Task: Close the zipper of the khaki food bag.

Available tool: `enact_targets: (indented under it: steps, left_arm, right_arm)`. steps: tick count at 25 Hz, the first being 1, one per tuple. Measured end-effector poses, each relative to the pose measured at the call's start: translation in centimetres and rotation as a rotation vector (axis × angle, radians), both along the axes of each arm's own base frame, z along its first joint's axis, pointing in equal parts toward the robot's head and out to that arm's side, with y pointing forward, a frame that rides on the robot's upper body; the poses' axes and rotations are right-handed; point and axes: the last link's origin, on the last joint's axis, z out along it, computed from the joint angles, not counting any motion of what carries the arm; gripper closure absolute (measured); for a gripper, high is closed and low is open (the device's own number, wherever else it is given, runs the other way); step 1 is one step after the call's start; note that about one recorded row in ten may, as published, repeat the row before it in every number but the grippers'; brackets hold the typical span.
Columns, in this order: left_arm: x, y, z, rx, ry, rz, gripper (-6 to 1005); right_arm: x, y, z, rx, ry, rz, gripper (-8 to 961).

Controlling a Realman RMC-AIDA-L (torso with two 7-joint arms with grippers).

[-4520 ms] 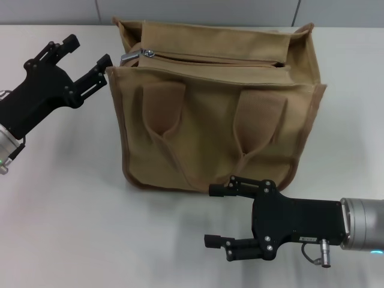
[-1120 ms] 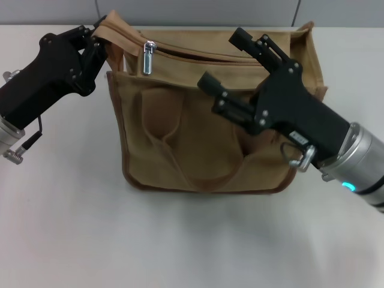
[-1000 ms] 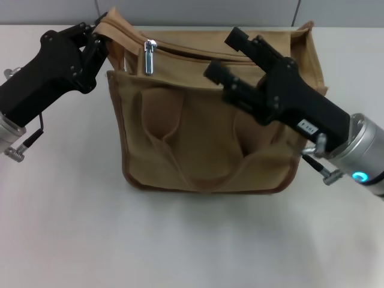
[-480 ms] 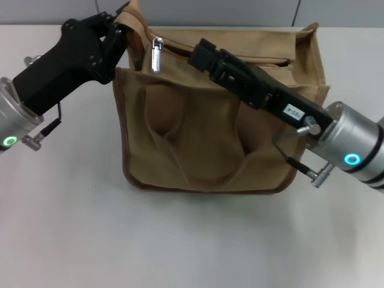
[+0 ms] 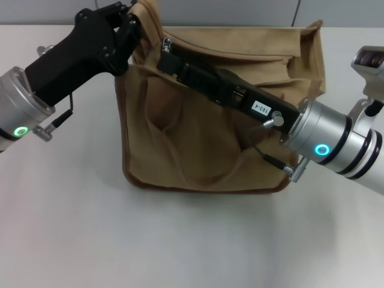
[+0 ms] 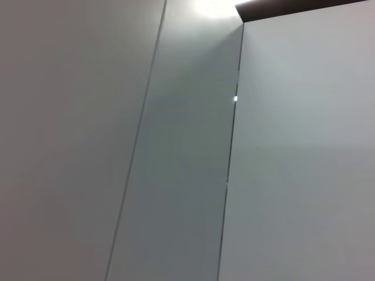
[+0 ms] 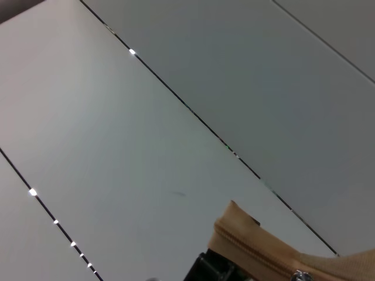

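Note:
The khaki food bag (image 5: pixel 198 144) stands upright in the middle of the table, its one loop handle facing me. My left gripper (image 5: pixel 127 24) is at the bag's top left corner, shut on the tan fabric end there and holding it raised. My right gripper (image 5: pixel 164 57) reaches across the bag's upper front, its tip right at the zipper's small silver pull tab (image 5: pixel 167 42) near the left end. The zipper line runs right from there along the bag's top, partly hidden by the right arm. The right wrist view shows a stretch of zipper fabric (image 7: pixel 258 257). The left wrist view shows only wall.
The white table (image 5: pixel 72 228) extends in front of and to the left of the bag. Grey wall panels (image 5: pixel 198 11) stand behind it. The right arm's silver wrist (image 5: pixel 327 141) hangs over the bag's right front corner.
My right gripper has swung left across the bag's front to the pull tab. My left gripper has lifted the bag's left corner up and to the right, and the bag's top has shifted with it.

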Motion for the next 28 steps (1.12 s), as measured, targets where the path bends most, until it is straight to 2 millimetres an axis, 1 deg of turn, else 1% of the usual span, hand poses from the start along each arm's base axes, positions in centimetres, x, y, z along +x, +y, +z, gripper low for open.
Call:
enact_targets:
  steps: [5, 11, 21, 25, 28]
  left_arm:
    - [0.6, 0.2, -0.5, -0.016, 0.002, -0.015, 981]
    - [0.6, 0.3, -0.6, -0.017, 0.001, -0.014, 981]
    - [0.6, 0.5, -0.5, -0.011, 0.004, -0.007, 981]
    - [0.5, 0.4, -0.5, -0.009, 0.001, -0.001, 981]
    - [0.5, 0.4, -0.5, -0.01, 0.001, -0.002, 981]
  right_arm:
    - [-0.8, 0.1, -0.3, -0.013, 0.0, 0.017, 135]
    - [-0.8, -0.2, -0.4, -0.025, 0.005, 0.028, 139]
    - [-0.5, -0.3, -0.4, -0.016, -0.005, 0.025, 145]
    - [0.1, -0.5, -0.3, -0.006, -0.006, 0.004, 147]
    - [0.3, -0.6, -0.3, 0.01, -0.013, 0.007, 204]
